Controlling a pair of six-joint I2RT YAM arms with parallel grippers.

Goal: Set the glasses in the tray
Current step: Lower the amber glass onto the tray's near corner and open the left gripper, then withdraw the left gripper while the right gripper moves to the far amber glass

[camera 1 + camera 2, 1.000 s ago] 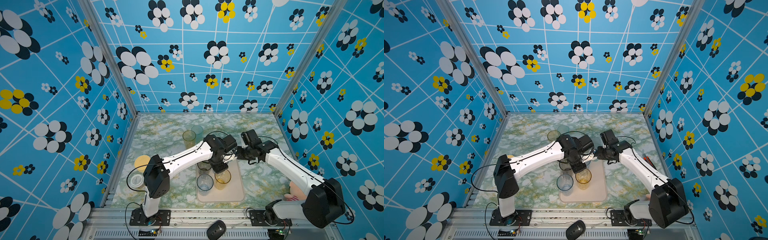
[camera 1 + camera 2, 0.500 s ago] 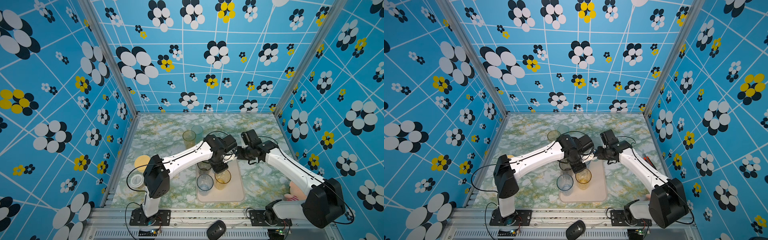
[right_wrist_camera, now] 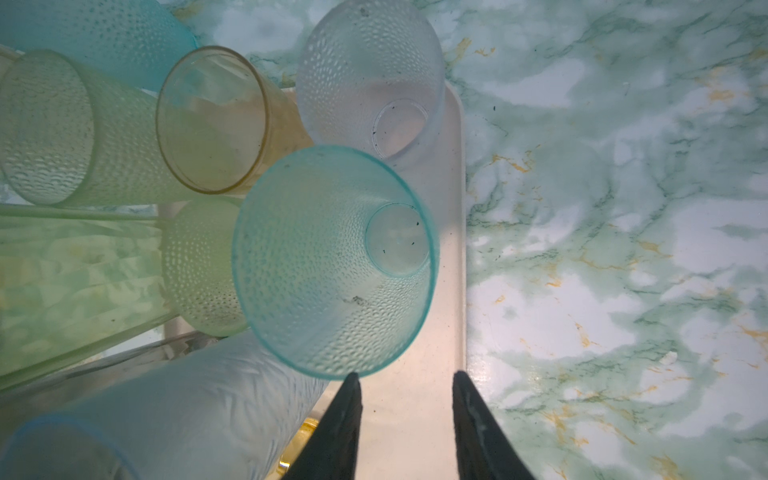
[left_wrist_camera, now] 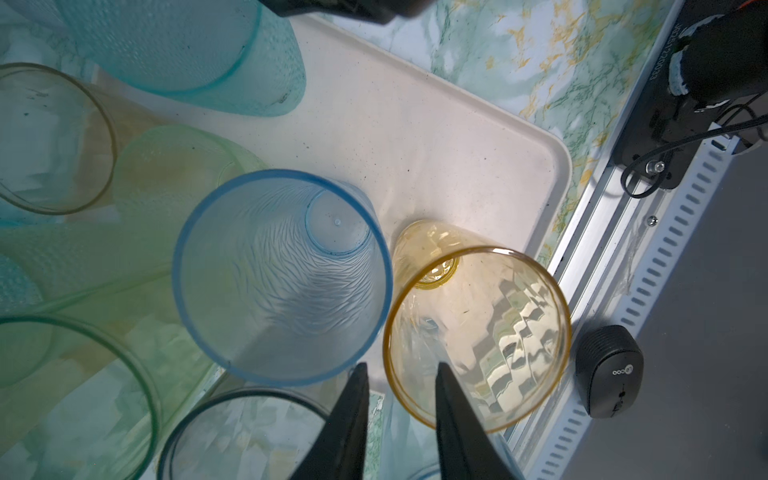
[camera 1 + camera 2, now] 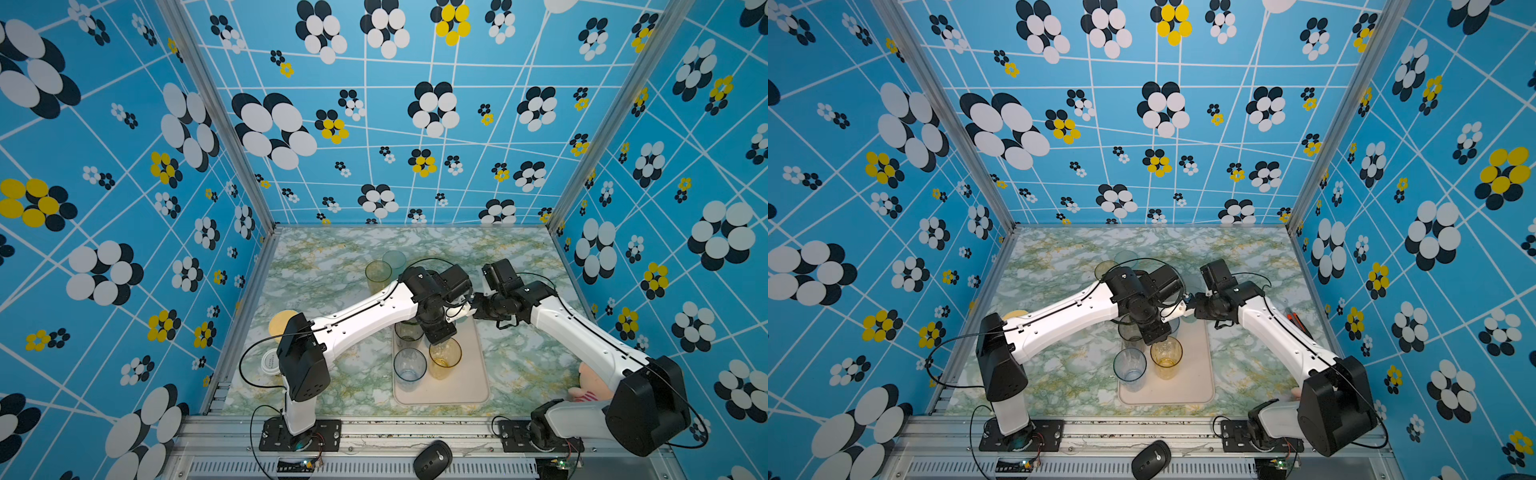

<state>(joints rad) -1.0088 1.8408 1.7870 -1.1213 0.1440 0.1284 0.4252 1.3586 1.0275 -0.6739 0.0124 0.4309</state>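
Marbled bench (image 5: 324,266): tray (image 5: 461,386) at 6 o'clock, amber tumbler (image 5: 444,357) upright inside; left hand (image 4: 401,368) released, jaws astride its rim; right hand (image 3: 403,374) released, empty. Looks like the release step; next, lift clear and fetch yellow-green tumbler (image 5: 377,276) at 12 o'clock.

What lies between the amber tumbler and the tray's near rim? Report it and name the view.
Nothing: the tray is bare from the amber tumbler to its near rim, as both top views show.
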